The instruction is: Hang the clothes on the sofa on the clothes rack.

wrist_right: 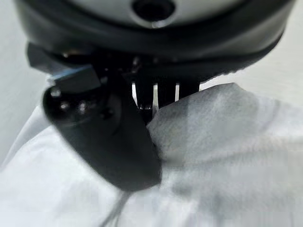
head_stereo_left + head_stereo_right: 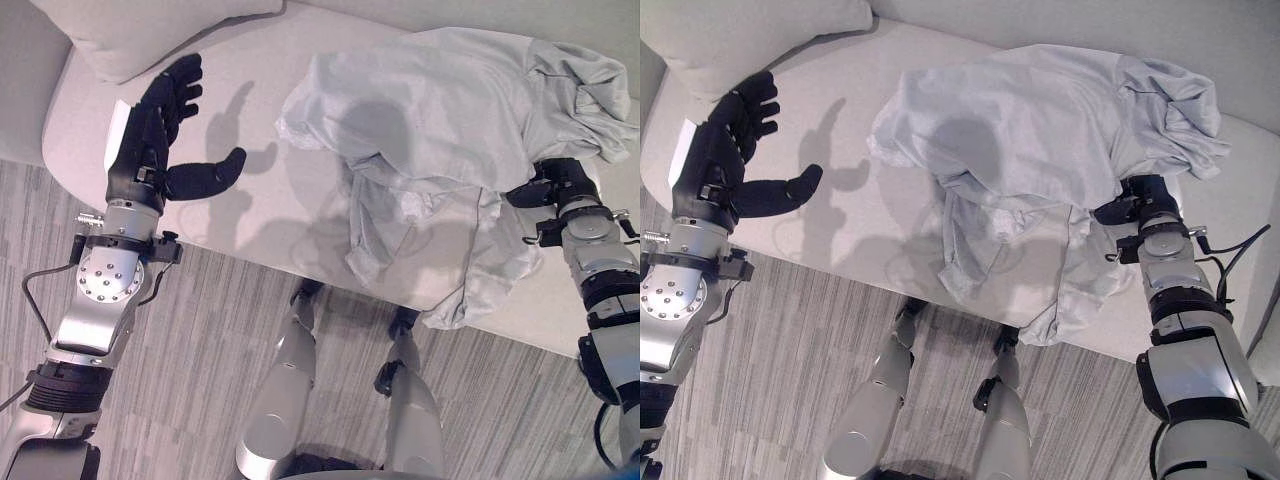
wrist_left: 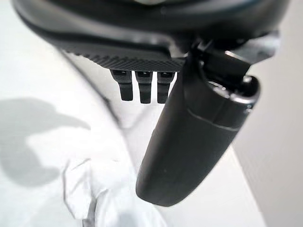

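Shirt (image 2: 440,130) overhangs sofa (image 2: 250,60) edge, right hand (image 2: 1135,200) pinching; left hand (image 2: 160,120) open.

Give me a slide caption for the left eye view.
Right hand reaches under crumpled pale grey garment on light sofa; left hand open.

The shirt (image 2: 440,120) is pale grey with no pattern. The sofa (image 2: 250,60) is plain cream white. The floor (image 2: 190,330) is grey with thin stripes. Both hands (image 2: 160,120) (image 2: 1135,200) are black.
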Robot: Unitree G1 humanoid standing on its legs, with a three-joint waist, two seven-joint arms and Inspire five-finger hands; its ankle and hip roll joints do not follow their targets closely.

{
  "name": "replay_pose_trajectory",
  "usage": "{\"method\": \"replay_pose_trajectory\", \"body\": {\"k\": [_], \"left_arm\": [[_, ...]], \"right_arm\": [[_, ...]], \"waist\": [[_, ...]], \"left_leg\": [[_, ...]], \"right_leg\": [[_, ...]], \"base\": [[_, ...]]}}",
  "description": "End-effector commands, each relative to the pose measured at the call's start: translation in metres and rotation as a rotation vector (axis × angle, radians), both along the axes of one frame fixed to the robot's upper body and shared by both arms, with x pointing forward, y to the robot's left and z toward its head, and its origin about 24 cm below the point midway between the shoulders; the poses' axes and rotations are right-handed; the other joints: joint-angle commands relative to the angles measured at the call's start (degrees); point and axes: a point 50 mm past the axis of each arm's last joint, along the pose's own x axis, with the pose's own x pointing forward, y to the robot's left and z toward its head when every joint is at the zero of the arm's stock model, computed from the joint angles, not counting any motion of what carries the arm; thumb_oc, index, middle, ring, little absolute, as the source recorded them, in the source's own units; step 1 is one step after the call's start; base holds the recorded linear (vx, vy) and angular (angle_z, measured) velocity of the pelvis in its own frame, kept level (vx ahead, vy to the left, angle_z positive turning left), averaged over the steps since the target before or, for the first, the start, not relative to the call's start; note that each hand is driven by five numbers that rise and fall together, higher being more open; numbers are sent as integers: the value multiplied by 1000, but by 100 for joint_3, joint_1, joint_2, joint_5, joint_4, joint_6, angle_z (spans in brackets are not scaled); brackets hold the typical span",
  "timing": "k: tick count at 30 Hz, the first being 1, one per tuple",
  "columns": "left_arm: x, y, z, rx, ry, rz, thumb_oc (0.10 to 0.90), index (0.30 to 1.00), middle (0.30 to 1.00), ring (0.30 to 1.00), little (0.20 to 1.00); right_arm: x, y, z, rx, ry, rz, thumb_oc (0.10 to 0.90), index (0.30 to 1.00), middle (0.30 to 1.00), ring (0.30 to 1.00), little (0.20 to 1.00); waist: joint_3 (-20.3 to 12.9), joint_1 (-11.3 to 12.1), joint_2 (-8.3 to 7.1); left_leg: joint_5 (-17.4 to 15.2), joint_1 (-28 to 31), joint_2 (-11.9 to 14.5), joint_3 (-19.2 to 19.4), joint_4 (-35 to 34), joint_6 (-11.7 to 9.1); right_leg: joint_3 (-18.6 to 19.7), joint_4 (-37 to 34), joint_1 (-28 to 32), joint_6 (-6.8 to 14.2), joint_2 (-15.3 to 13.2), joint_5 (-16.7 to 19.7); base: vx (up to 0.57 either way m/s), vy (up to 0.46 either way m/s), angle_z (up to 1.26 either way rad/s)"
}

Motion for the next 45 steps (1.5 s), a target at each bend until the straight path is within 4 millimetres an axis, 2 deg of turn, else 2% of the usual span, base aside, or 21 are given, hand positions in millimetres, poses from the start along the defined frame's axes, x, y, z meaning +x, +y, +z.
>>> {"method": "replay_pose_trajectory", "body": {"k": [1, 2, 5, 6, 8, 9, 11, 13, 15, 17, 20, 21, 25, 26, 29, 32, 39, 41, 45], "left_arm": [[-12, -9, 57, 145, -311, 28, 800, 900, 900, 900, 900], [-5, -17, 63, 206, -303, 14, 800, 900, 900, 900, 900], [11, -26, 69, 313, -262, 2, 800, 900, 900, 900, 900], [25, -37, 72, 407, -223, -15, 800, 900, 900, 900, 900], [36, -44, 72, 448, -188, -21, 800, 900, 900, 900, 900], [37, -45, 73, 451, -189, -24, 800, 900, 900, 900, 900], [51, -57, 70, 494, -144, -43, 800, 900, 900, 900, 900], [61, -67, 60, 526, -83, -75, 800, 900, 900, 900, 900], [66, -67, 53, 507, -47, -74, 800, 900, 900, 900, 900], [75, -66, 36, 499, 11, -57, 800, 900, 900, 900, 900], [77, -68, 23, 458, 46, -71, 800, 900, 900, 900, 900], [80, -70, 7, 415, 98, -82, 800, 900, 900, 900, 900], [90, -72, -5, 426, 137, -42, 800, 900, 900, 900, 900], [98, -71, -9, 432, 152, 13, 800, 900, 900, 900, 900], [103, -71, -7, 424, 150, 38, 800, 900, 900, 900, 900], [109, -68, 17, 467, 81, 103, 800, 900, 900, 900, 900], [91, -81, 53, 326, -104, 31, 800, 900, 900, 900, 900], [84, -90, 59, 291, -156, -13, 800, 900, 900, 900, 900], [82, -96, 59, 298, -166, -32, 800, 900, 900, 900, 900]], "right_arm": [[-25, -39, -26, -95, 67, -150, 400, 300, 300, 300, 300], [-43, -36, -48, -70, 90, -145, 400, 300, 300, 300, 300], [-64, -35, -75, -35, 149, -139, 400, 300, 300, 300, 300], [-74, -33, -96, 12, 202, -134, 400, 300, 300, 300, 300], [-80, -34, -109, 33, 247, -142, 400, 300, 300, 300, 300], [-80, -34, -109, 36, 246, -143, 400, 300, 300, 300, 300], [-79, -26, -120, 68, 277, -124, 400, 300, 300, 300, 300], [-72, -16, -118, 79, 257, -85, 400, 300, 300, 300, 300], [-67, -9, -113, 83, 231, -58, 400, 300, 300, 300, 300], [-52, 0, -93, 75, 140, -29, 400, 300, 300, 300, 300], [-48, -1, -85, 47, 114, -33, 400, 300, 300, 300, 300], [-44, 1, -75, 24, 81, -31, 400, 300, 300, 300, 300], [-36, 6, -58, -12, 21, -7, 400, 300, 300, 300, 300], [-32, 14, -54, -16, 6, 26, 400, 300, 300, 300, 300], [-31, 19, -55, -13, 3, 46, 400, 300, 300, 300, 300], [-32, 23, -60, -14, 22, 75, 400, 300, 300, 300, 300], [-47, 23, -91, 9, 128, 74, 400, 300, 300, 300, 300], [-49, 26, -101, 18, 165, 84, 400, 300, 300, 300, 300], [-48, 29, -105, 22, 183, 95, 400, 300, 300, 300, 300]], "waist": [[-91, -405, 199], [-164, -566, 206], [-253, -789, 207], [-311, -1008, 226], [-317, -1139, 206], [-313, -1118, 197], [-306, -1280, 167], [-267, -1411, 169], [-245, -1446, 148], [-170, -1469, 180], [-146, -1477, 216], [-120, -1489, 226], [-105, -1561, 258], [-85, -1611, 219], [-67, -1656, 181], [-45, -1732, 105], [-54, -1736, 92], [-66, -1724, 109], [-74, -1728, 120]], "left_leg": [[103, 1310, -33, 204, -1437, 541], [127, 1382, -46, 219, -1437, 550], [114, 1478, -15, 301, -1437, 533], [115, 1515, 31, 391, -1437, 508], [116, 1545, 65, 473, -1437, 489], [115, 1547, 65, 476, -1437, 489], [120, 1542, 124, 602, -1437, 469], [120, 1519, 172, 699, -1437, 469], [118, 1513, 206, 765, -1437, 475], [139, 1468, 227, 842, -1437, 474], [166, 1424, 227, 850, -1437, 468], [184, 1397, 212, 855, -1437, 463], [210, 1331, 214, 843, -1437, 453], [218, 1300, 228, 837, -1437, 444], [219, 1290, 242, 849, -1437, 433], [221, 1256, 290, 869, -1437, 411], [208, 1240, 322, 859, -1437, 383], [202, 1253, 327, 855, -1437, 371], [198, 1261, 332, 851, -1437, 366]], "right_leg": [[350, 37, 659, 326, -15, -229], [387, 37, 685, 338, -26, -214], [433, 37, 744, 350, -33, -220], [519, 37, 738, 347, -26, -209], [603, 37, 718, 340, 7, -199], [606, 37, 719, 340, 8, -200], [728, 37, 639, 339, 56, -176], [884, 37, 515, 338, 115, -130], [974, 37, 439, 327, 155, -105], [1097, 37, 314, 303, 189, -84], [1107, 37, 273, 284, 184, -85], [1110, 37, 257, 270, 180, -84], [1095, 37, 209, 243, 167, -90], [1097, 37, 178, 224, 179, -86], [1101, 37, 164, 215, 192, -88], [1115, 37, 108, 212, 227, -78], [1098, 37, 97, 207, 257, -104], [1082, 37, 114, 209, 253, -119], [1082, 37, 125, 208, 258, -132]], "base": [[16, -132, -68], [6, -104, -77], [7, -113, -36], [-3, -135, -28], [-8, -105, -24], [-13, -89, -45], [-16, -89, -49], [-21, -75, -43], [-18, -50, -41], [-35, -38, -10], [-22, -14, -9], [-10, -11, -6], [-6, -10, 5], [-3, -36, 7], [2, -24, 3], [7, -27, 0], [9, -22, 0], [0, 0, 0], [0, 0, 0]]}}
